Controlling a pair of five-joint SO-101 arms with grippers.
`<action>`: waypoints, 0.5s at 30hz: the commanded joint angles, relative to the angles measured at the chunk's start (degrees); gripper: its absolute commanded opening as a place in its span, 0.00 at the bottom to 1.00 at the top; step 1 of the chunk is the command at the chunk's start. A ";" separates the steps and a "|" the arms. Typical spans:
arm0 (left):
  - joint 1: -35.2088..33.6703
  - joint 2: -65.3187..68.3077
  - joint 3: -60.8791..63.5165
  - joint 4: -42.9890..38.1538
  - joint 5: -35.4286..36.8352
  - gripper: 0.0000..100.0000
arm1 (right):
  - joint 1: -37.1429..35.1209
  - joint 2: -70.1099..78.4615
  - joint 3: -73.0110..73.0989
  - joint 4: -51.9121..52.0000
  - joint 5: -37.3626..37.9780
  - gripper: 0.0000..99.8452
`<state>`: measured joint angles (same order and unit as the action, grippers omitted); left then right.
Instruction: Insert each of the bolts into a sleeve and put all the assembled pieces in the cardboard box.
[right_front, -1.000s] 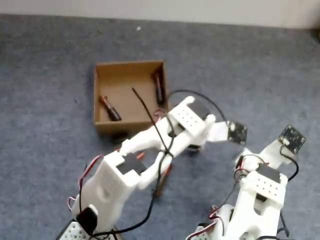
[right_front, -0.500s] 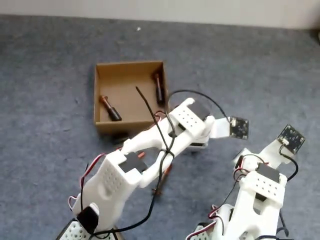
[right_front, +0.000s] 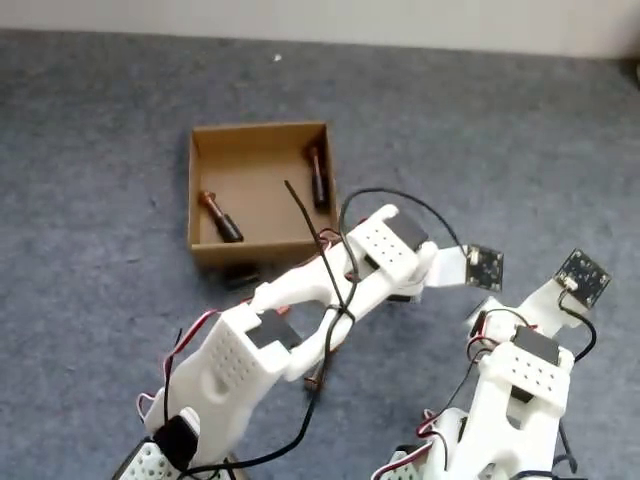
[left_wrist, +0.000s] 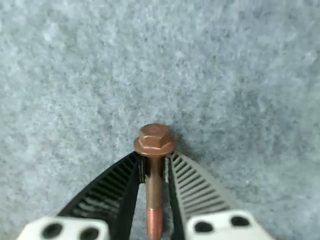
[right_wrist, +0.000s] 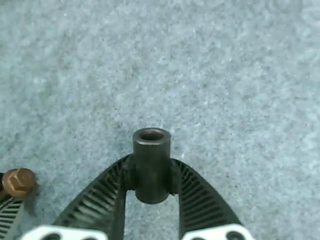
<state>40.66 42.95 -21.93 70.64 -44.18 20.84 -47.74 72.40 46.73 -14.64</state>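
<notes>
Everything's sat on a grey carpet-like surface (right_front: 90, 130). The cardboard box (right_front: 255, 250) is parked toward the far left. A dark sleeve (right_front: 238, 278) is laid just in front of it, and a copper bolt (right_front: 320, 372) is left nearer, partly hidden.

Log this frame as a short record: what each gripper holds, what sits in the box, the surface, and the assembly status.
left gripper: shut on a copper bolt, hex head past the fingertips
right gripper: shut on a dark sleeve, open end visible
cardboard box: holds two assembled pieces, lying apart
surface: grey carpet
assembly status: held bolt not yet in held sleeve
</notes>
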 joint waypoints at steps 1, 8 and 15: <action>0.04 -0.13 -2.59 -0.35 0.26 0.00 | 0.66 -1.45 -0.57 -1.10 -0.26 0.00; -0.31 -0.13 -12.70 9.41 0.35 0.01 | 0.66 -1.45 -0.57 -1.10 -0.18 0.00; -2.42 -0.13 -29.76 19.43 4.48 0.01 | 0.66 -1.45 -0.57 -1.10 -0.18 0.00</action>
<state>40.40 44.18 -40.48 85.41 -43.82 20.84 -47.74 72.40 46.73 -14.64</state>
